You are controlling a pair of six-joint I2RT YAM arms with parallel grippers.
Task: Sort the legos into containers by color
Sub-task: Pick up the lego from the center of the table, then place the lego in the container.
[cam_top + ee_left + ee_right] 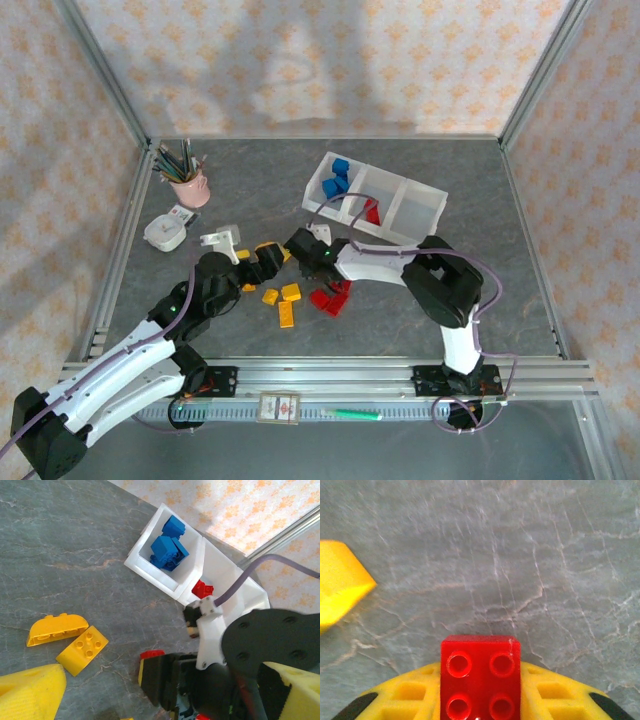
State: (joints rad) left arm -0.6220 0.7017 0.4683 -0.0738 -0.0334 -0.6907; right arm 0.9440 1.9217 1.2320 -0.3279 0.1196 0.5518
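Red lego (480, 677) pinched in right gripper (298, 245), close over desk (490, 300). Left gripper (252, 262) spread, holding nothing. Containers (425, 192): blue legos (338, 175) in end one, red legos (371, 210) in middle. Yellow legos (287, 300) and several red remain on desk; roughly halfway.

Bent sharply at the elbow on the right, reaching left to mid-table with the right gripper (480, 702) clamped tight on a red lego (480, 667). Stretched far and rightward from the near left corner, left gripper (249, 272) low, yellow fingers (30, 690) spread wide, close to its partner.
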